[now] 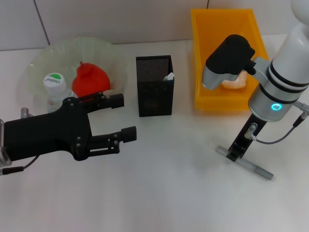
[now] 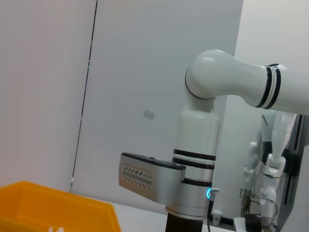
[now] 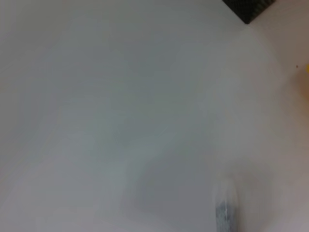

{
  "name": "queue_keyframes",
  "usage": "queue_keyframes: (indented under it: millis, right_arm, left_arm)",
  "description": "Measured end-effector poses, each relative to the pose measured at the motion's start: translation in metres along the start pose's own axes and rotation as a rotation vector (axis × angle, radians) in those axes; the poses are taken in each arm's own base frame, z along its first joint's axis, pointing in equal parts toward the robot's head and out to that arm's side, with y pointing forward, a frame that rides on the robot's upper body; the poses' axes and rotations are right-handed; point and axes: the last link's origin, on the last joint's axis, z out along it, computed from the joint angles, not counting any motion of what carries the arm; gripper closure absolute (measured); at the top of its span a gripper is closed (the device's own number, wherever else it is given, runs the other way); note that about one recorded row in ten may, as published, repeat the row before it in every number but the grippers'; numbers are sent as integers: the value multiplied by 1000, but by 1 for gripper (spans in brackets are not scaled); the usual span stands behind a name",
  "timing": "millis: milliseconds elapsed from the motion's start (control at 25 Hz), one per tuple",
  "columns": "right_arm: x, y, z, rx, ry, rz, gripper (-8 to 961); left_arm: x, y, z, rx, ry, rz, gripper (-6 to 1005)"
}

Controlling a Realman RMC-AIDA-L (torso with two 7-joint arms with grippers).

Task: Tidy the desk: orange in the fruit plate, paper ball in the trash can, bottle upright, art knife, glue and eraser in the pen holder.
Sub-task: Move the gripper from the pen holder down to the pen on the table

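Observation:
A grey art knife (image 1: 251, 166) lies flat on the white table at the front right. My right gripper (image 1: 235, 152) is down on its left end, touching or almost touching it. The knife also shows in the right wrist view (image 3: 225, 211). My left gripper (image 1: 124, 117) is open and empty, hovering at the front left. A red-orange fruit (image 1: 90, 80) lies in the translucent fruit plate (image 1: 72, 50). A bottle with a white and green cap (image 1: 54, 87) stands upright at the plate's front. The black mesh pen holder (image 1: 154, 87) holds a white item (image 1: 169, 76). A crumpled paper ball (image 1: 234, 83) lies in the yellow bin (image 1: 203, 63).
The yellow bin stands at the back right, close behind my right arm. The pen holder's corner (image 3: 248, 9) shows in the right wrist view. The left wrist view shows my right arm (image 2: 203, 159) and the bin's rim (image 2: 53, 205).

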Motion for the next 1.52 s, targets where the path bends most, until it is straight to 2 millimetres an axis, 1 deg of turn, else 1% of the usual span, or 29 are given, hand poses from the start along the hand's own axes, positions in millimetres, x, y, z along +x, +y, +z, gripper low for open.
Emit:
queue_keyframes:
  millis: [720, 920, 1080, 1400, 1520]
  right_arm:
    - [-2, 1, -2, -8, -18, 2, 837]
    - [-2, 1, -2, -7, -16, -1, 860]
    - [-2, 1, -2, -7, -16, 0, 954]
    - [-3, 1, -3, -2, -16, 2, 955]
    - [-4, 0, -8, 12, -28, -4, 955]
  left_arm:
    - [0, 1, 0, -5, 1, -1, 197]
    - [0, 1, 0, -5, 1, -1, 197]
    - [0, 1, 0, -5, 1, -1, 197]
    - [0, 1, 0, -6, 1, -1, 197]
    - [0, 1, 0, -6, 1, -1, 197]
